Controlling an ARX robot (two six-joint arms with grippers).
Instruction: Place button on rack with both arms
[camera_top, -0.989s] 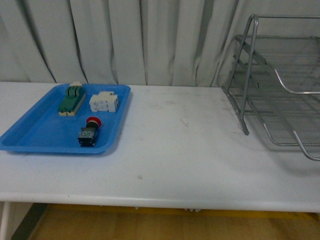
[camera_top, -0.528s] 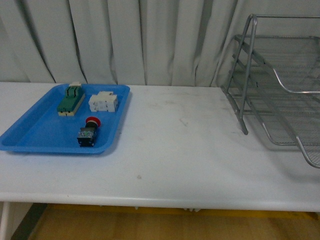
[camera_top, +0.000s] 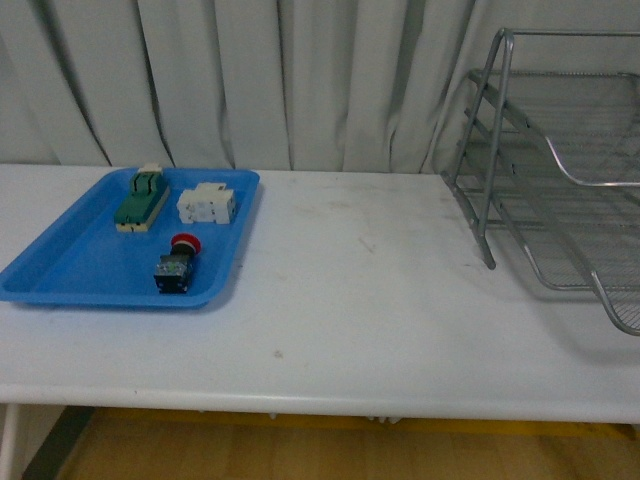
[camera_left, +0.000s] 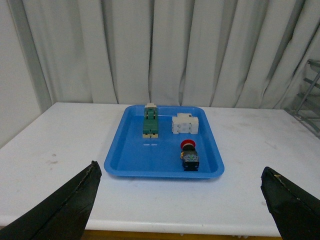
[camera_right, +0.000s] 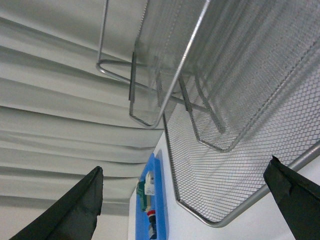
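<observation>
Rack (camera_top: 497, 150) sits on the table (camera_top: 370, 300) around 2 o'clock, blue tray (camera_top: 70, 265) over at 9. Left gripper (camera_left: 179, 170) and right gripper (camera_right: 185, 167) are both spread wide, holding nothing. Button (camera_top: 177, 262) lies in the tray, toward its 5 o'clock corner.

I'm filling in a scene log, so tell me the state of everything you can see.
button: lying on its side in the blue tray, ungripped.
blue tray: flat on the table.
rack: standing on the table, visible tiers empty.
left gripper: open, empty.
right gripper: open, empty.
</observation>
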